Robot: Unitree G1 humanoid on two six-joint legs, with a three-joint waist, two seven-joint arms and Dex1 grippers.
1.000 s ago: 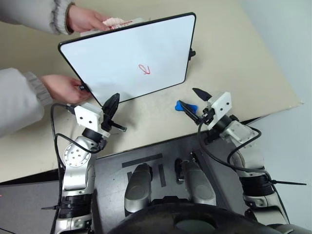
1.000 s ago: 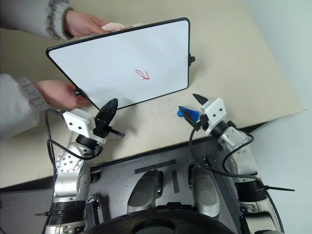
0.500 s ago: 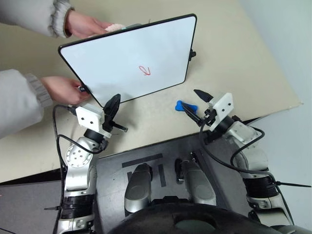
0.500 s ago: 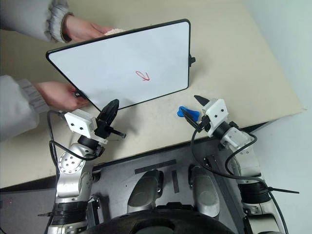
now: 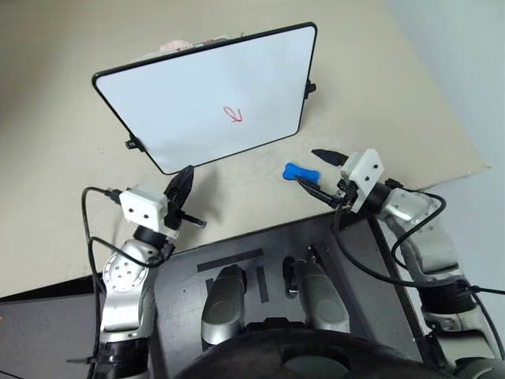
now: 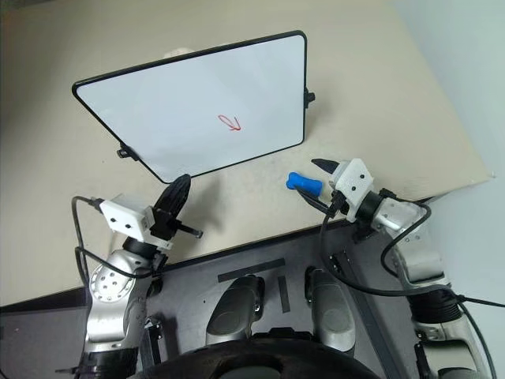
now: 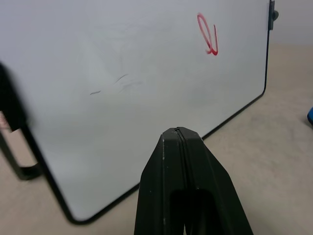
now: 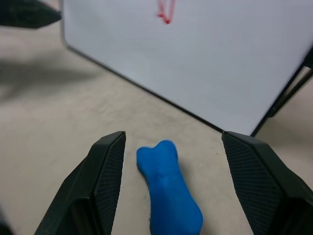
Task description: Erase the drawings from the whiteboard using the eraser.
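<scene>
small bright blue bone-shaped eraser [image 5: 298,171]: lies on beige surface [image 5: 379,103], centre-right of frame, just below white black-framed whiteboard [image 5: 197,87] | red looped scribble [image 5: 233,114]: mid-board | right pincer [image 8: 168,186]: fingers spread wide, eraser between them, untouched | left pincer [image 7: 179,134]: fingers pressed together, lower left, before the board's lower edge

White whiteboard [image 5: 189,95] with thin black frame, red drawings [image 5: 233,114] squiggle near its middle. Bright blue eraser [image 5: 298,171] on plain beige table [image 5: 394,118], just below board's lower right corner. Both grippers: black fingers, white housings. Faint grey smudges on the board's left part.
</scene>
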